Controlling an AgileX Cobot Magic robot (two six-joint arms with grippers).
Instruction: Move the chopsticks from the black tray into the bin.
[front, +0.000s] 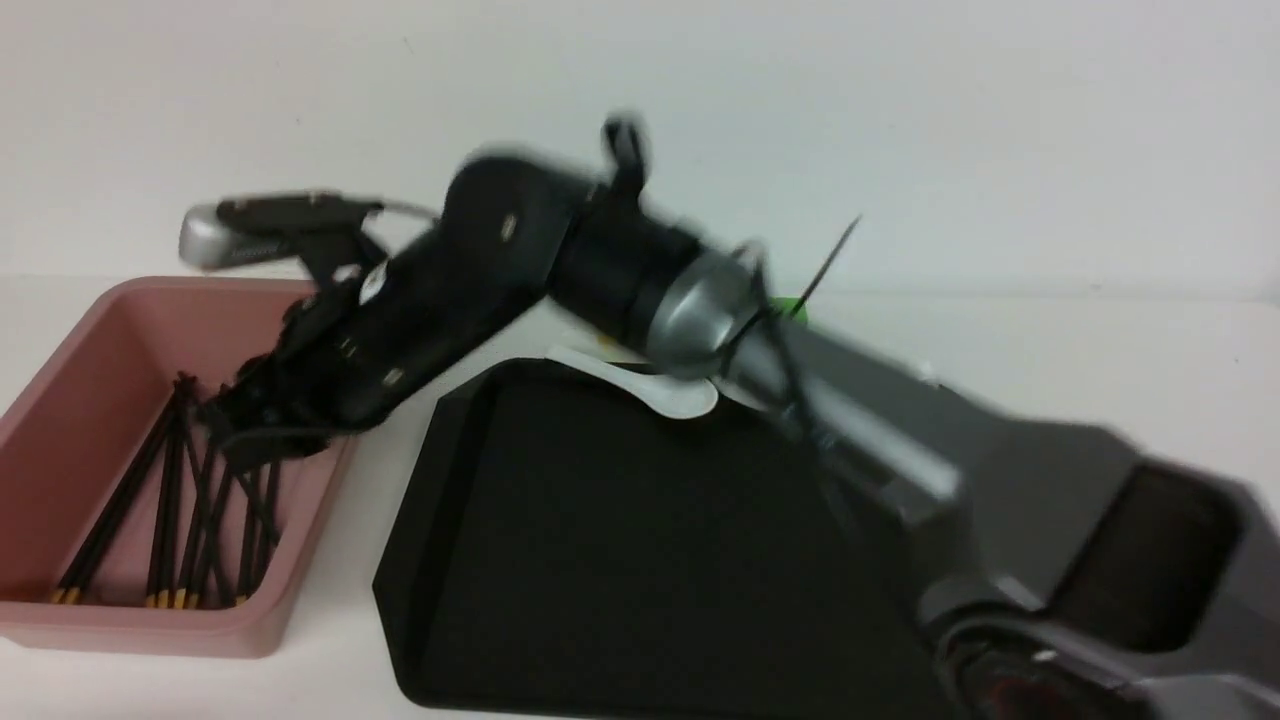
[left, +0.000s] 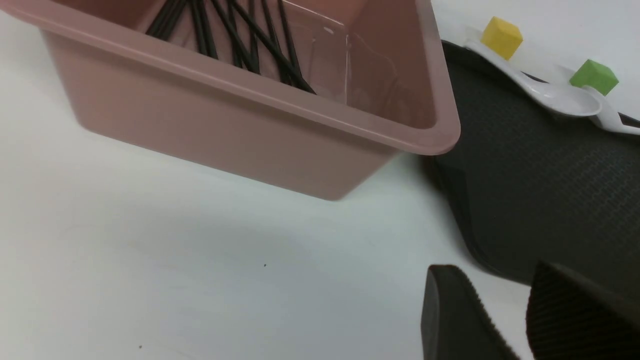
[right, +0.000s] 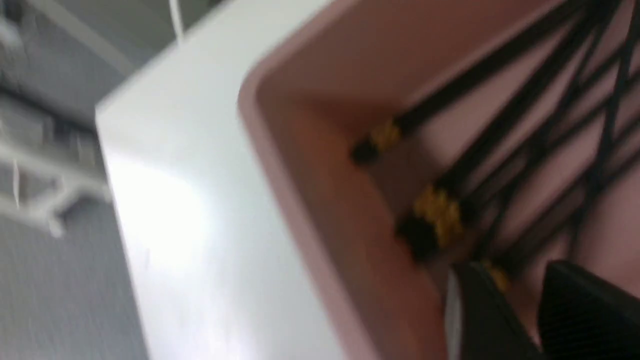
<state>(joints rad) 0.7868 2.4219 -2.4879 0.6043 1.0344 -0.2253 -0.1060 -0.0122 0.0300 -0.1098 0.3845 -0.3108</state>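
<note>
Several black chopsticks (front: 170, 500) with yellow ends lie crossed inside the pink bin (front: 140, 625) at the left. My right arm reaches across the black tray (front: 620, 540), and my right gripper (front: 245, 435) hangs over the bin's right side. In the right wrist view the right gripper (right: 520, 285) is open, with pink bin (right: 310, 200) showing in the gap and chopsticks (right: 525, 100) just beyond. My left gripper (left: 492, 272) is open and empty, low over the table near the bin (left: 225, 130) and tray (left: 540, 190). I see no chopsticks on the visible tray; the arm hides its right part.
A white spoon (front: 655, 390) lies on the tray's far rim; the left wrist view shows two spoons (left: 565, 97). A yellow cube (left: 501, 36) and a green cube (left: 594, 76) sit behind the tray. A thin dark line (front: 835, 255) rises behind the arm.
</note>
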